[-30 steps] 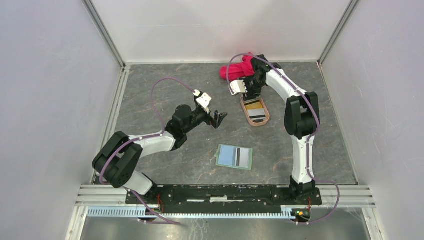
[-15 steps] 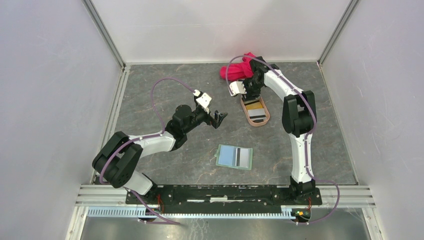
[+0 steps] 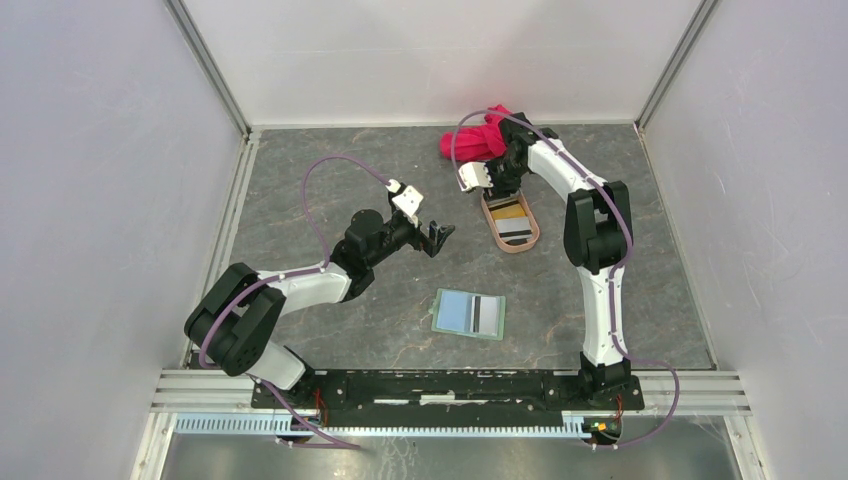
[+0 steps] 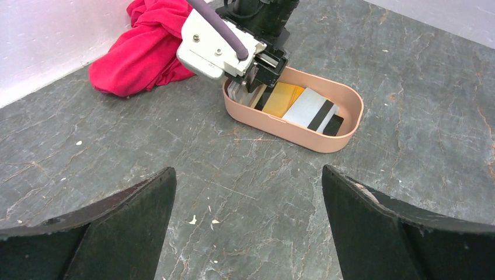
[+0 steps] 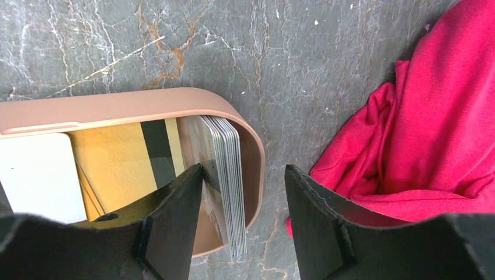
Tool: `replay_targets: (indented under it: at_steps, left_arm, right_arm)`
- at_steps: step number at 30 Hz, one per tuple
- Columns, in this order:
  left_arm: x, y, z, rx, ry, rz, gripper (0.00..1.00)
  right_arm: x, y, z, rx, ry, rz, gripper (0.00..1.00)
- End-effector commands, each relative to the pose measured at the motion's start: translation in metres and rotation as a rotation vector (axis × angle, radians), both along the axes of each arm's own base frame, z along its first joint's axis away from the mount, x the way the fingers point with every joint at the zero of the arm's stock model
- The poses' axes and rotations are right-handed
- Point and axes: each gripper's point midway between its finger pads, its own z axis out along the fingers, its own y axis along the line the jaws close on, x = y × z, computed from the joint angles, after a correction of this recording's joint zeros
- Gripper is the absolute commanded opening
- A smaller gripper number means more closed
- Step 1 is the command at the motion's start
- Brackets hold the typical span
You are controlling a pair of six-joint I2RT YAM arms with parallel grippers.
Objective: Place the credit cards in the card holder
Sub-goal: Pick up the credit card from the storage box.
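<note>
We've got the grey table, with the red cloth bunched at the far wall. The card holder lies open near front centre, well apart from the tray. Its right half shows stripes, and we can't tell if that's a card or the lining. Mid-table the left gripper hangs with jaws wide, nothing between. At the tray's far end the right gripper has jaws apart, not clamped, straddling the end wall and an upright stack of credit cards; we can't count them. Lying flat are an orange-yellow card and a white striped card, both partly hidden.
</note>
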Motion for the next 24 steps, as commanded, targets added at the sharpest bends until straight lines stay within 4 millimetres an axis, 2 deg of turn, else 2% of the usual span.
replay_targets:
  at_steps: [1, 14, 24]
  left_arm:
    - [0.002, 0.003, 0.026, -0.028, -0.092, 0.003, 1.0]
    - [0.002, 0.003, 0.027, -0.03, -0.094, 0.004, 1.0]
    - [0.002, 0.003, 0.027, -0.03, -0.094, 0.002, 1.0]
  right_arm:
    - [0.017, 0.006, 0.05, 0.039, -0.118, -0.007, 0.6]
    - [0.013, 0.006, 0.062, 0.043, -0.13, -0.006, 0.6]
    - [0.006, 0.005, 0.058, 0.039, -0.107, 0.006, 0.57]
